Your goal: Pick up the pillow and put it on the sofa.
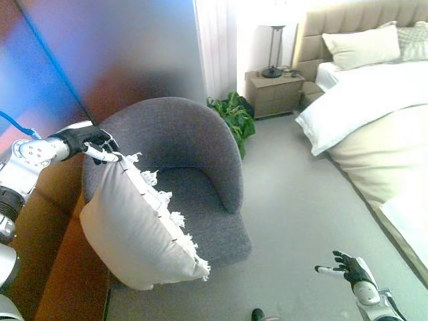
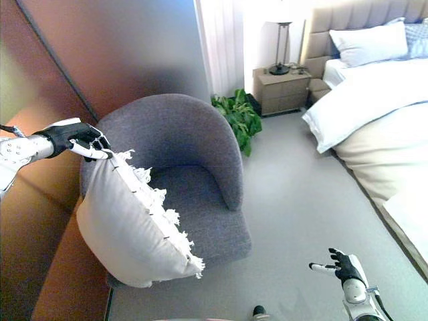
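Pillow (image 1: 137, 224) hangs below left hand (image 1: 90, 142), fingers pinching its top corner so it drapes against grey sofa chair (image 1: 184, 174) arm, over seat edge. Right hand (image 1: 351, 269) idle w/ fingers spread, low, well apart.

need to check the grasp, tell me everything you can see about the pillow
The pillow is a large square cushion in off-white cloth, with a white tasselled fringe along its edge. It hangs tilted, held by its top corner in the left hand, whose fingers curl round that corner. It is in front of the left arm of the grey armchair, its lower part over the seat's front left edge. Whether it rests on the chair cannot be told.
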